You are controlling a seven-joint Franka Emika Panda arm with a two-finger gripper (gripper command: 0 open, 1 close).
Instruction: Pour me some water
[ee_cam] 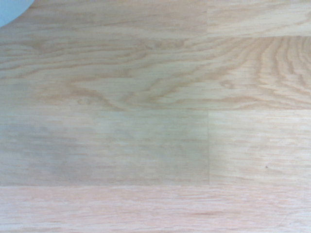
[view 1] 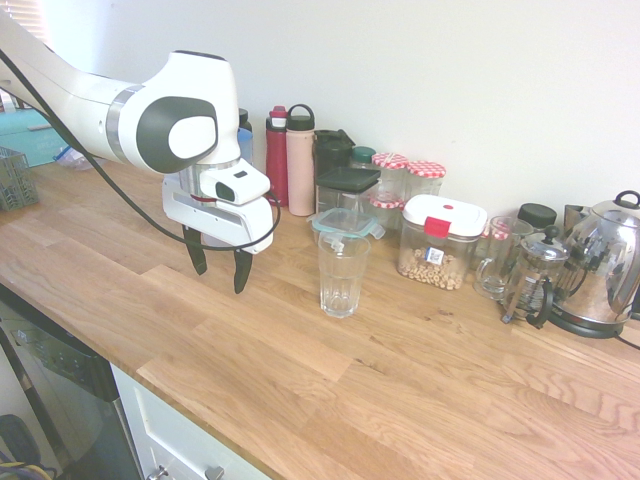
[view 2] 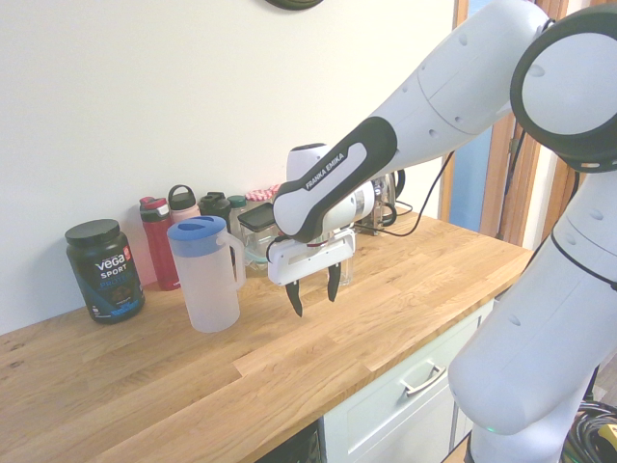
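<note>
Hovering above bare tabletop (view 2: 289, 376), the fingers (view 2: 294, 301) point down, spread and empty. Landmark: pitcher (view 2: 207, 280). It stands upright beside them, handle toward the fingers; in the first exterior view the glass (view 1: 341, 275) stands just beyond the fingers.

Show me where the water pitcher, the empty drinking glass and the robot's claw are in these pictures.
water pitcher (view 2: 209, 289): second exterior view, on its translucent body.
drinking glass (view 1: 342, 276): first exterior view, on its clear side wall.
claw (view 1: 219, 264): first exterior view, midway between the open fingertips.
</note>
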